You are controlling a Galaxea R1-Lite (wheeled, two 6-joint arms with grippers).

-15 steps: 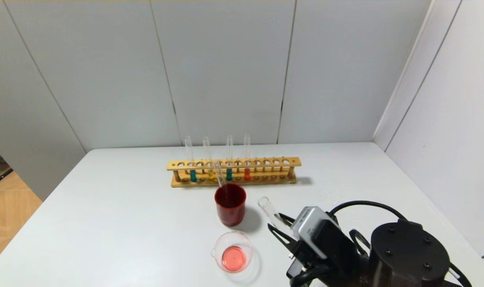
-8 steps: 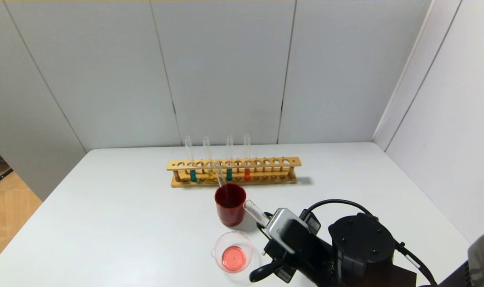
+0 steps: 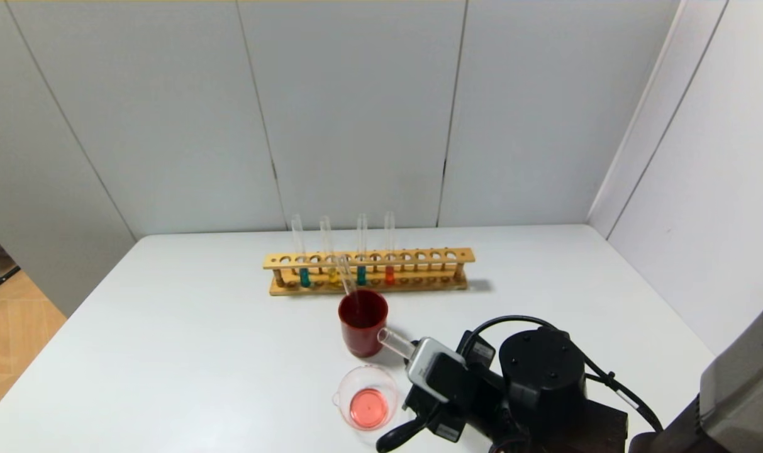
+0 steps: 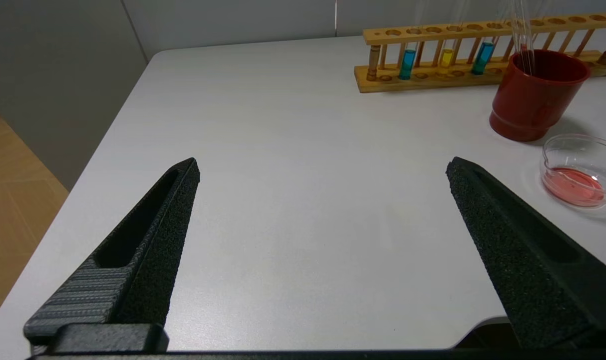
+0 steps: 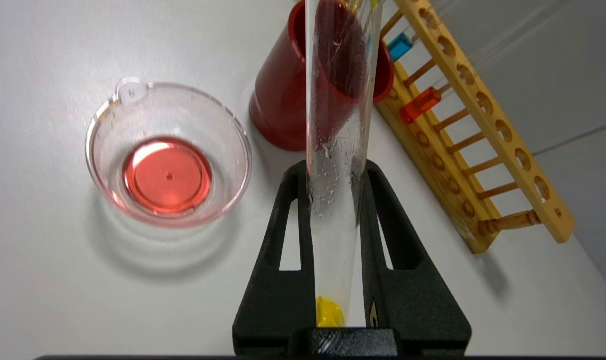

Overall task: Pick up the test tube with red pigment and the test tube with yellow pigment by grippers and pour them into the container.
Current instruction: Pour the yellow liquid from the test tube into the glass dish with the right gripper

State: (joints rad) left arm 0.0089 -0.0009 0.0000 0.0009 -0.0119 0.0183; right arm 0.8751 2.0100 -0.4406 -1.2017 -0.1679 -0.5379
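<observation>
My right gripper [image 3: 414, 363] is shut on the test tube with yellow pigment [image 5: 335, 150], at the front right of the table. A little yellow liquid [image 5: 327, 312] sits at its closed end, deep between the fingers. The tube lies tilted, and its open mouth [image 3: 387, 337] is close beside the red cup. The container [image 3: 367, 397], a low clear beaker, holds red liquid and stands just left of the gripper; it also shows in the right wrist view [image 5: 168, 150]. A test tube with red pigment [image 3: 389, 275] stands in the wooden rack [image 3: 444, 257]. My left gripper [image 4: 322, 170] is open and empty over bare table.
A dark-red cup [image 3: 363, 324] stands between rack and beaker, with an empty clear tube [image 3: 345, 272] leaning in it. The rack also holds two teal tubes [image 3: 304, 277] and a yellow one [image 3: 332, 275]. Wall panels close the back and right.
My right arm has moved left with the tube in it. The tube's mouth has come from right of the red cup to right beside it, and the gripper now sits next to the beaker.
</observation>
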